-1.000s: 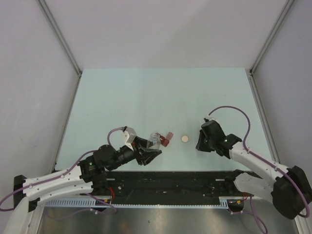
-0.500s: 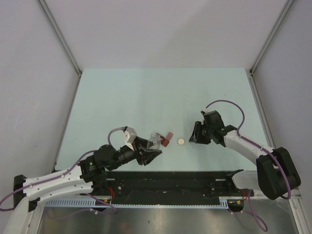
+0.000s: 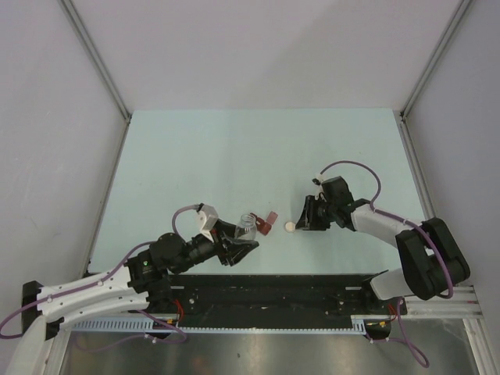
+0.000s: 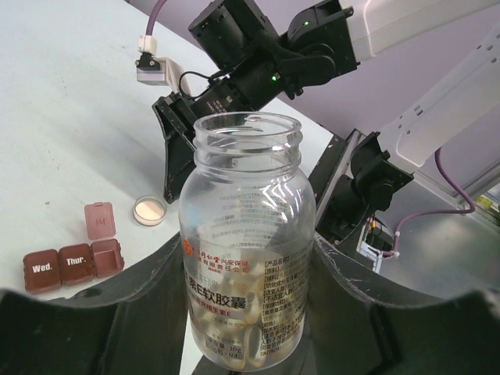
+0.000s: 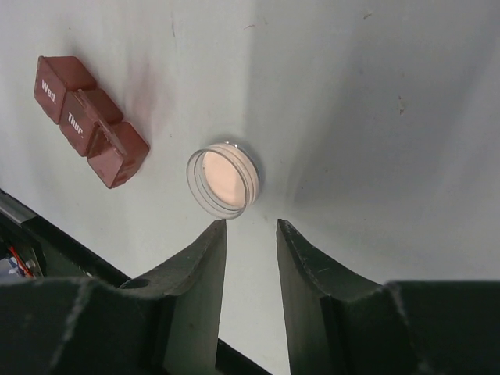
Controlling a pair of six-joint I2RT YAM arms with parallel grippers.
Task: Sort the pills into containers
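Top camera: overhead, behind the arm bases, whole table [image 3: 234,148] framed. Left wrist: low, close, looks across the table. Right wrist: close, angled down. All share pill box [image 5: 90,119] and cap [image 5: 223,180].

The desk [image 3: 234,156] has a flat, pale green top. A dark red pill box [image 3: 264,226] lies on it toward the near edge. It has three compartments in a row: two marked "Wed." and "Thur.", the third with its lid raised. A cream round cap [image 3: 291,226] lies just beside the box, hollow side up, not touching it.
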